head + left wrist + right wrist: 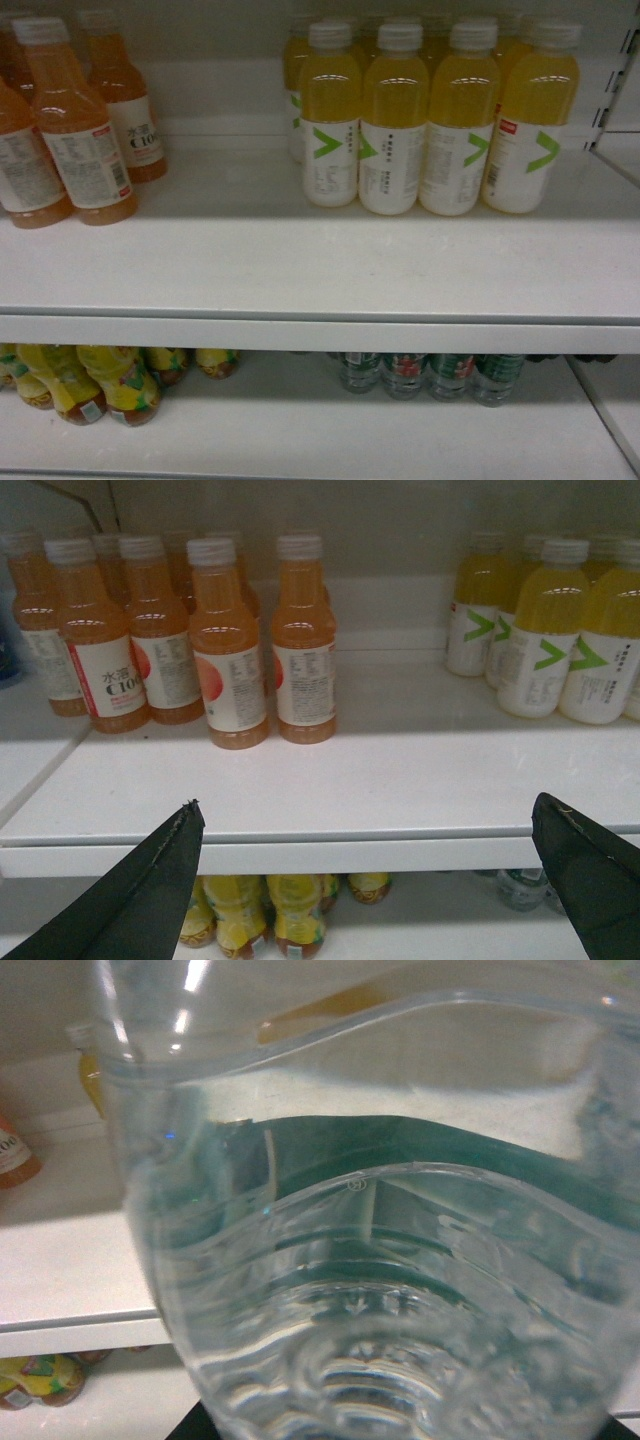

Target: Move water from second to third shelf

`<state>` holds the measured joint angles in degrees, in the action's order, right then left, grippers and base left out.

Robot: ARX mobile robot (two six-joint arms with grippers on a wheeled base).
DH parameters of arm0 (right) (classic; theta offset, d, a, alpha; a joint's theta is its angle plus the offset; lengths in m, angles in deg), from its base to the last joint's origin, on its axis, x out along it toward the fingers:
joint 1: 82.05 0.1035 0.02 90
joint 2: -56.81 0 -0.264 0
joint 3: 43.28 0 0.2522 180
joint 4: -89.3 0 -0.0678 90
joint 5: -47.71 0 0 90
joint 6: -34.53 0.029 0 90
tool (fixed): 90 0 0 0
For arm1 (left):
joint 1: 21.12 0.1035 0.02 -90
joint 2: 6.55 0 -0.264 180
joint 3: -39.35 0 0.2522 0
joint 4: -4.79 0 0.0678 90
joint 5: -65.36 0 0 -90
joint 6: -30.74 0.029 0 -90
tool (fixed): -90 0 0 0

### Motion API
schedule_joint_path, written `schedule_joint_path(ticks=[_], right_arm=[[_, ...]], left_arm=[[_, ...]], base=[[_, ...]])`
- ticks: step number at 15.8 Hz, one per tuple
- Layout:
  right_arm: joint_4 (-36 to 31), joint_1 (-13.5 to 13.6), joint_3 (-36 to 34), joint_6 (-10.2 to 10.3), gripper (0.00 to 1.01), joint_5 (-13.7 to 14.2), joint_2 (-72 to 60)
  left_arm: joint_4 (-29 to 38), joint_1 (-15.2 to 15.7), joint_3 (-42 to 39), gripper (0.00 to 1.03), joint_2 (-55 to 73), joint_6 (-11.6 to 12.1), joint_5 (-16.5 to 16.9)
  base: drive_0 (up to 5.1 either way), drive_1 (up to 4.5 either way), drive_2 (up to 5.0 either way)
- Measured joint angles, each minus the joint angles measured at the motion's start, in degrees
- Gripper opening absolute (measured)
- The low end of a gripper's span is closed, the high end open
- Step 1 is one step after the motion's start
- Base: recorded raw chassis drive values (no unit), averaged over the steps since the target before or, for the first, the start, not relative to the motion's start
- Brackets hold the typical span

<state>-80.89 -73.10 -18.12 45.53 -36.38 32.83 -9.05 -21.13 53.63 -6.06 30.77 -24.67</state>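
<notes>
The water bottle fills nearly the whole right wrist view, its clear ribbed wall and dark green label band pressed close to the lens, with a dark part of the right tool just showing beneath its base. The tool's fingers are hidden, so whether it grips the bottle cannot be told for certain. Behind the bottle lies the white upper shelf.

In the left wrist view the left tool hangs spread wide, its two dark fingers far apart with nothing between them, just in front of the shelf's front edge.

On the upper shelf stand orange drink bottles at its left end and yellow drink bottles toward its right. Below the shelf, more green-labelled water bottles stand under the yellow ones, and yellow fruit-labelled bottles under the orange ones.
</notes>
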Motion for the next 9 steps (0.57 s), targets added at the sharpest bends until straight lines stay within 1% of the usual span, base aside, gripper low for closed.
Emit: schedule_joint_path(ticks=[1, 9], right_arm=[[-0.17, 0.0, 0.0, 0.0, 0.39, 0.0, 0.09], [-0.04, 0.02, 0.0, -0.02, 0.39, -0.04, 0.04]], left_arm=[[-0.13, 0.0, 0.0, 0.98, 0.0, 0.0, 0.07], [-0.42, 0.0, 0.0, 0.98, 0.0, 0.0, 0.02]], base=[[0.0, 0.0, 0.0], [-4.9, 2.49, 2.5]])
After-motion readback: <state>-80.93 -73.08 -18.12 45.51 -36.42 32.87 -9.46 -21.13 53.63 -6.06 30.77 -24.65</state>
